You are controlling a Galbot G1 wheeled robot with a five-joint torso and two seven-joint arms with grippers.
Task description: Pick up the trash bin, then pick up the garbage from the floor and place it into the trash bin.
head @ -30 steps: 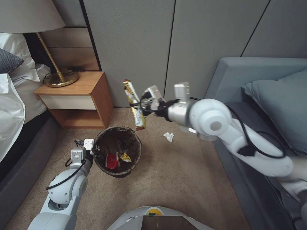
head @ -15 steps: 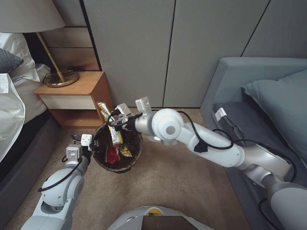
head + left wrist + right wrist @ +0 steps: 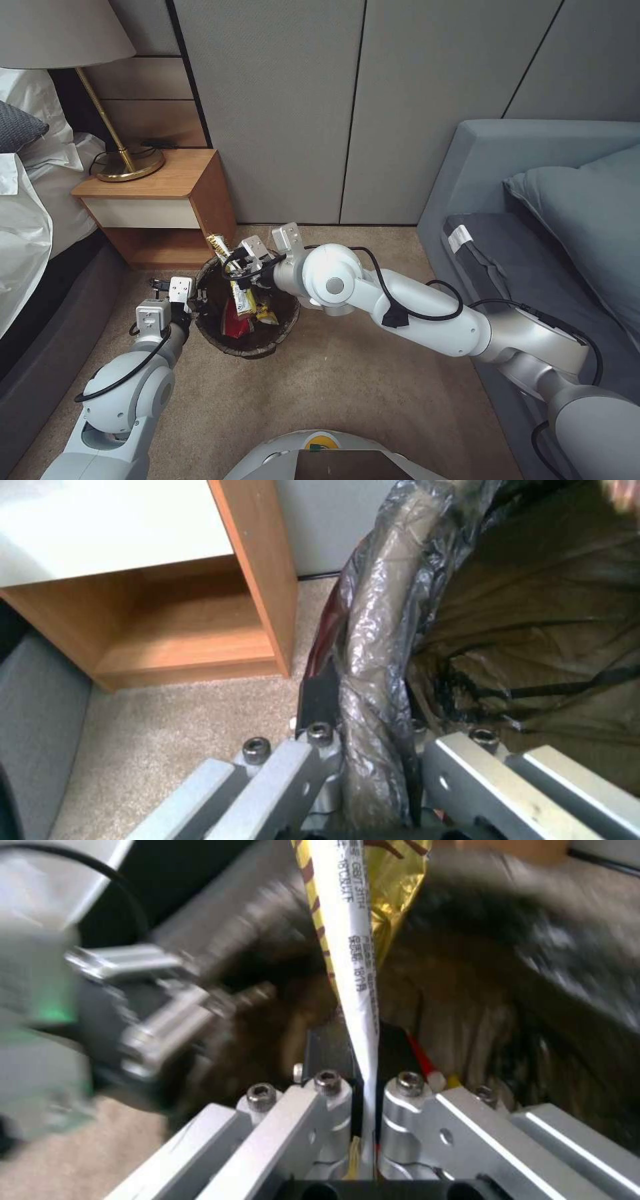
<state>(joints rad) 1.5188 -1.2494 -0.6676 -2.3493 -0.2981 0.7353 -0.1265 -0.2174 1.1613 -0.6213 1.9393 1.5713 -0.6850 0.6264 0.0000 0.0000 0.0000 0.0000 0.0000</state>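
Head view: right end effector (image 3: pixel 241 268) clamped on snack-bar wrapper (image 3: pixel 235 288) above trash bin (image 3: pixel 280 327); left end effector (image 3: pixel 190 301) pinches its rim. Release only once wrapper hangs centred inside.

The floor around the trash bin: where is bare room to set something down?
Bare carpet lies between the trash bin and the sofa, under the right arm. It is crowded at the bin: the left gripper clamps its rim, the right gripper holds a snack wrapper over it, and the nightstand stands close behind.
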